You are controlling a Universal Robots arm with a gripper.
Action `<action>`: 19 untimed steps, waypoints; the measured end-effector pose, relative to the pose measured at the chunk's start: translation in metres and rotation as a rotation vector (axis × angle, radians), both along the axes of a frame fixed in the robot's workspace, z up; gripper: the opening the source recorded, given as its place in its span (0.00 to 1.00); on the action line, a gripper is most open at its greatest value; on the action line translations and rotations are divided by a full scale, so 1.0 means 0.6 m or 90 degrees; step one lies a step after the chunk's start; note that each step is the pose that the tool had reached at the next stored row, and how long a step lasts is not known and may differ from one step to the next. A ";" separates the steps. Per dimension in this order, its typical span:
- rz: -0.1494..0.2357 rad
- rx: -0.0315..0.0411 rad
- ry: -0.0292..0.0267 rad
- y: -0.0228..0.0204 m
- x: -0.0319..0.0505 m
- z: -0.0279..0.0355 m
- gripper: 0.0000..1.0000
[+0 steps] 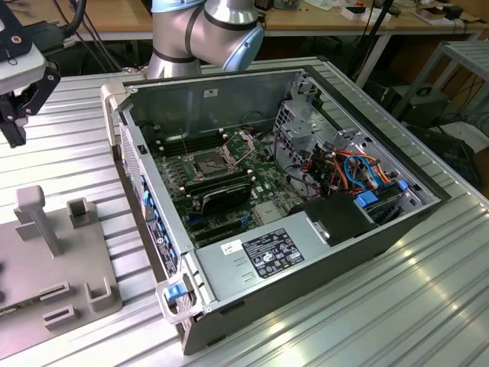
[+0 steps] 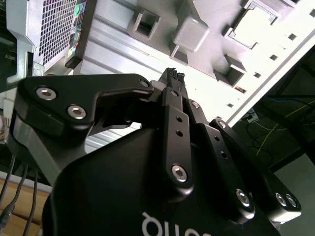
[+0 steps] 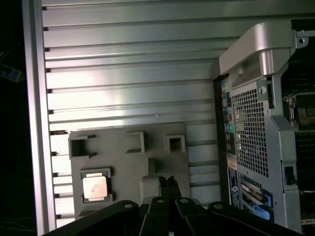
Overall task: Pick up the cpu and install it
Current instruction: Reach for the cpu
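The cpu (image 3: 95, 187), a small square chip with a dull grey top, lies in a recess of the grey fixture plate (image 3: 128, 162) in the first wrist view. My gripper (image 3: 168, 181) hovers above this plate, off to one side of the cpu and not touching it. Its fingertips (image 2: 173, 74) are pressed together with nothing between them. In the exterior view the gripper (image 1: 15, 134) hangs high at the far left, above the fixture plate (image 1: 76, 267). The motherboard's socket (image 1: 206, 162) sits inside the open computer case (image 1: 321, 237), its metal frame (image 1: 241, 144) hinged up.
The case lies on its side on a ribbed aluminium table (image 1: 428, 306), right of the fixture plate in the exterior view. Upright pegs and blocks (image 1: 38, 214) stand on the plate. The case's rear grille and handle (image 3: 256, 98) are close by. Cables and drive bays (image 1: 351, 172) fill the case's right side.
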State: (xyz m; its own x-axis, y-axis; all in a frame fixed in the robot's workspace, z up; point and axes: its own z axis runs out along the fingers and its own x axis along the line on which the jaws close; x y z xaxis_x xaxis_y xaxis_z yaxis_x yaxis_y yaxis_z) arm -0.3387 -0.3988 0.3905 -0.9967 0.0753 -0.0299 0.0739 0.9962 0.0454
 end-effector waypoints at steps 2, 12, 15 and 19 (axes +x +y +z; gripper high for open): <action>0.000 0.0000 0.0000 0.0000 0.000 -0.002 0.11; 0.000 0.0000 0.0000 0.0000 -0.001 -0.011 0.11; 0.000 0.0000 0.0000 0.0000 -0.001 -0.012 0.11; 0.000 0.0000 0.0000 0.0000 -0.001 -0.014 0.11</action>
State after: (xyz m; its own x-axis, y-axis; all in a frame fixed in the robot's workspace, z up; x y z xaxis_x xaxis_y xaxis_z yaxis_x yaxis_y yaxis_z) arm -0.3391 -0.3988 0.3823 -0.9967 0.0753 -0.0299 0.0739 0.9962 0.0455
